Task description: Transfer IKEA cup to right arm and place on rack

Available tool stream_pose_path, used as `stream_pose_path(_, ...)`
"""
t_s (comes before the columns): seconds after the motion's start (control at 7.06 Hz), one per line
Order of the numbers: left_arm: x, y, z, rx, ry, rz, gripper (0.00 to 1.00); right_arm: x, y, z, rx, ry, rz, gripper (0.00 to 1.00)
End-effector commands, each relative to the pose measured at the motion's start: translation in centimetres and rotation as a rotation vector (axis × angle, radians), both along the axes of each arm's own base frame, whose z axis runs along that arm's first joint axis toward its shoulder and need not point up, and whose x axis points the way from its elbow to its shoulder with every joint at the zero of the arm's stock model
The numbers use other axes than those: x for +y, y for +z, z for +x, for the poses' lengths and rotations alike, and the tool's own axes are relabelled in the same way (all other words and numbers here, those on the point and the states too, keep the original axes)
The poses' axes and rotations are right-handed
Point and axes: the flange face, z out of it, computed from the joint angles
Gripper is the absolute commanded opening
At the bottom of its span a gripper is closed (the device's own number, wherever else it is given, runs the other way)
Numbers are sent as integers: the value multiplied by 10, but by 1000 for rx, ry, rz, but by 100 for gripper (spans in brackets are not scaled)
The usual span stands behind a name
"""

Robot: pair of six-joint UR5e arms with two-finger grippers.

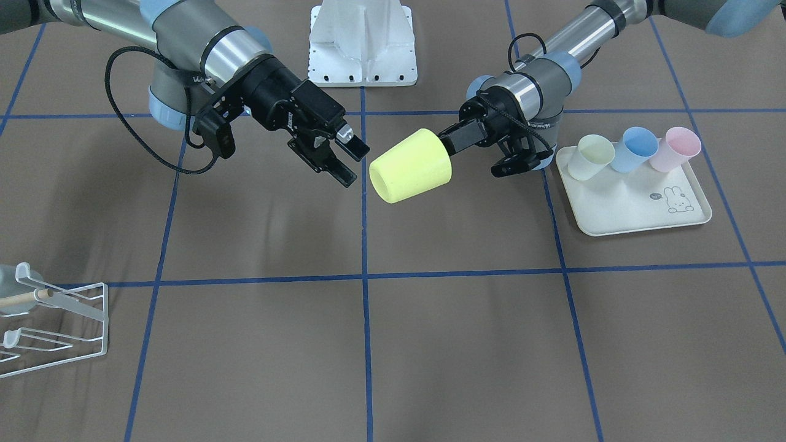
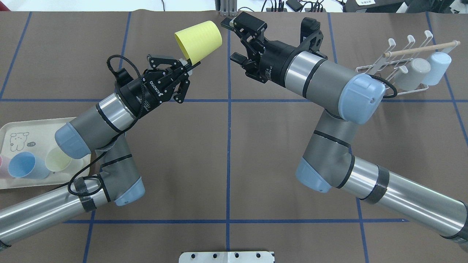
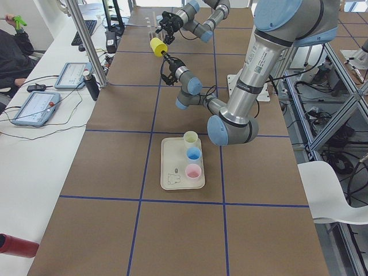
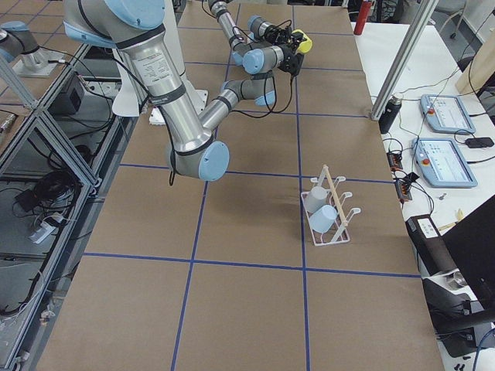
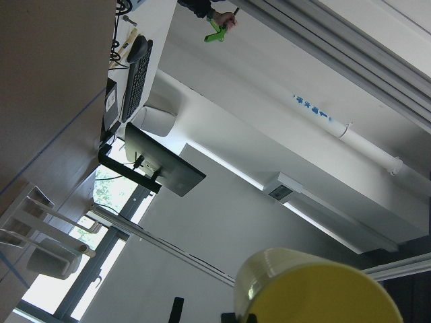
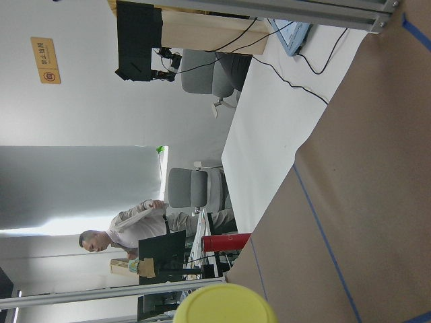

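Above the far half of the table, near the centre line, yellow cup (image 1: 410, 166) is held off the surface, tipped on its side. Left gripper (image 1: 447, 144) is clamped on the wall at the cup's open end, one thin finger seemingly inside the mouth (hard to confirm from any view). Closed base of the cup points toward right gripper (image 1: 354, 162). Right gripper's thick fingers stand apart, empty, just beside the base with a small gap between; no contact seen. Rack (image 2: 373, 67) sits at the far right end of the table, well apart from both grippers. Two cups hang on its prongs, a grey-white cup (image 2: 415, 73) and a light blue cup (image 2: 437, 67), under the wooden dowel (image 2: 420, 48). Cream tray (image 1: 614, 209) lies on the left side, nearer the robot, carrying three upright cups: pale green cup (image 1: 591, 156), blue cup (image 1: 635, 149), pink cup (image 1: 675, 149).
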Motion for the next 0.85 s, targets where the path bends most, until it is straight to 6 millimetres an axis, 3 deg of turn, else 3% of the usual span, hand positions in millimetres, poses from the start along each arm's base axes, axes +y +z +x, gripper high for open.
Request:
stream_pose_path(0.0, 6, -14, 11, 13, 13, 4, 0, 1, 2, -2, 5, -3, -1, 100)
stream_pose_path(0.71, 11, -22, 30, 24, 12, -19, 0, 1, 4, -6, 7, -8, -4, 100)
